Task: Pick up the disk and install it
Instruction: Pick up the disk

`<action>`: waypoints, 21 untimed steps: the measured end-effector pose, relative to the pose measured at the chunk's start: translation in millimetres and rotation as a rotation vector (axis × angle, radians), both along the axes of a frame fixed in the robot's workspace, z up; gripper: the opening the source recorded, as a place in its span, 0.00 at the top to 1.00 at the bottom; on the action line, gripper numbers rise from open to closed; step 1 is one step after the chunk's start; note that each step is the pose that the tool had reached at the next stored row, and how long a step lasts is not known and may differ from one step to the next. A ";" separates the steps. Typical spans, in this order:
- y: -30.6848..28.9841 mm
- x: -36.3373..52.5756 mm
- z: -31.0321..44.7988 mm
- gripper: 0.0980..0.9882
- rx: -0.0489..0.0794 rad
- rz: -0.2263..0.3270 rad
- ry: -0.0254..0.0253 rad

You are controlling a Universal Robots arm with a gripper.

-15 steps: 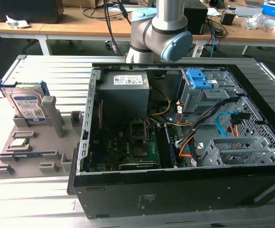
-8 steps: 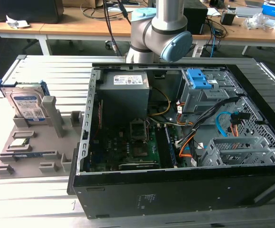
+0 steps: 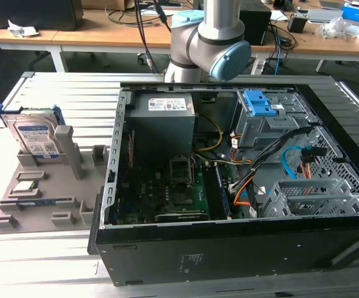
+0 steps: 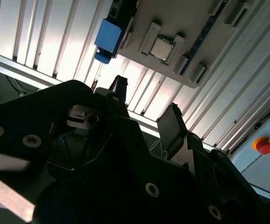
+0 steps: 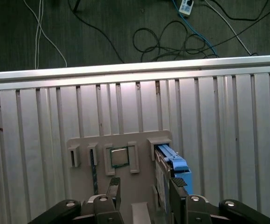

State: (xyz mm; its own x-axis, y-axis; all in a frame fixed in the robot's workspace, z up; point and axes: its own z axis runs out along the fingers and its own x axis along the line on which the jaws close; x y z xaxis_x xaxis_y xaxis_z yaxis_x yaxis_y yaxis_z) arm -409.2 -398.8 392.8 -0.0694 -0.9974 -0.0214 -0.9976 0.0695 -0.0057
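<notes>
The disk (image 3: 35, 138), a silver drive with a white-and-blue label in a blue frame, stands on edge in a slot of the grey holder tray (image 3: 18, 214) at the exterior view's left. In the first wrist view it appears edge-on as the disk (image 5: 173, 169), close to one finger (image 5: 177, 187) of my gripper (image 5: 145, 189). The gripper hangs well above the tray (image 5: 125, 140), open, with nothing between its fingers. In the second wrist view the gripper (image 4: 144, 105) stands open below the disk's blue frame (image 4: 107, 39).
An open computer case (image 3: 241, 248) lies on the slatted metal table (image 3: 55, 93), with a grey drive bay with blue latches (image 3: 260, 110) and a metal cage (image 3: 309, 197) inside. A square chip (image 5: 119, 157) sits in the tray. A red button (image 4: 264, 146) stands nearby.
</notes>
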 end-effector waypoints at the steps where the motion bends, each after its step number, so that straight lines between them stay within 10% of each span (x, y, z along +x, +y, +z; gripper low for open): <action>1: 0.0 0.0 0.1 0.50 0.000 0.000 0.0001; 17: 56.8 4.0 -0.1 0.50 -0.003 0.000 0.0001; 21: 60.5 4.2 -0.6 0.50 -0.003 0.000 -0.0001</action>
State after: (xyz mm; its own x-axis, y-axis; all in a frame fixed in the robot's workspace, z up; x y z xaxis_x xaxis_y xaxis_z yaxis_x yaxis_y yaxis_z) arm -405.1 -338.3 392.2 -0.0693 -0.9974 -0.0184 -0.9976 0.0694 -0.0060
